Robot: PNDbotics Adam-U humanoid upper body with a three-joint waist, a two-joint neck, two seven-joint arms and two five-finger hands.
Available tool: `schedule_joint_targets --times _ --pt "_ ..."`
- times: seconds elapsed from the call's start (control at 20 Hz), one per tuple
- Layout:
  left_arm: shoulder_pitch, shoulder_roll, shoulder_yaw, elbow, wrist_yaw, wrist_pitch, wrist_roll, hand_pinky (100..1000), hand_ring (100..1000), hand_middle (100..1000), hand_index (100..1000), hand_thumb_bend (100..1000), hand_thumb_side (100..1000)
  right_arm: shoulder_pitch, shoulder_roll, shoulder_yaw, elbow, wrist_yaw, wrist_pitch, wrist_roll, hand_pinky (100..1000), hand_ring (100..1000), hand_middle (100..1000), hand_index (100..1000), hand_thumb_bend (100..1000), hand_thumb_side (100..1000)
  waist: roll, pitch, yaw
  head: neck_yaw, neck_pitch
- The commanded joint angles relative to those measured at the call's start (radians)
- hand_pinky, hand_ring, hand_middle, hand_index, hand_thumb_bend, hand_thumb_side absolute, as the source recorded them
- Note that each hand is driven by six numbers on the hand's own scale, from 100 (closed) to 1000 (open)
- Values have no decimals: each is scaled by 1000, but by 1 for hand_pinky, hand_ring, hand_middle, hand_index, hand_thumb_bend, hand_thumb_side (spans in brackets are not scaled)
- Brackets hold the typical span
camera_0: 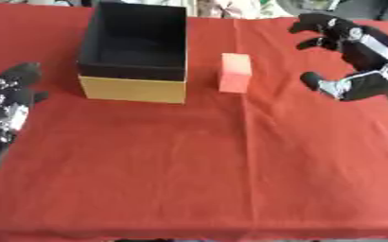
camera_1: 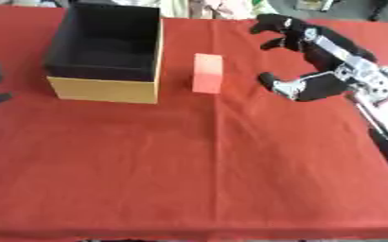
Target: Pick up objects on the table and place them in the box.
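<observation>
A small pink-red block point(camera_0: 235, 72) stands upright on the red cloth, just right of the box. The box point(camera_0: 134, 56) has yellow outer walls and a black inside; it sits at the back left, open on top, and nothing shows in it. My right hand point(camera_1: 321, 61) hovers to the right of the block with a clear gap between them. Its fingers and thumb are spread wide toward the block, holding nothing. At the left edge my left hand point(camera_0: 7, 106) is held open above the cloth, away from the box.
The red cloth point(camera_0: 197, 170) covers the whole table, with a wide bare stretch in front of the box and block. Its front edge runs along the bottom. Cluttered items show past the far edge.
</observation>
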Motion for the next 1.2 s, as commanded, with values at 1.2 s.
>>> schedule_joint_targets --times 1.2 --pt "-22 18 -15 -8 0 -4 -20 908 1000 927 918 100 424 -305 171 15 436 218 -102 79 845 1000 865 1000 334 260 5 -6 23 -47 7"
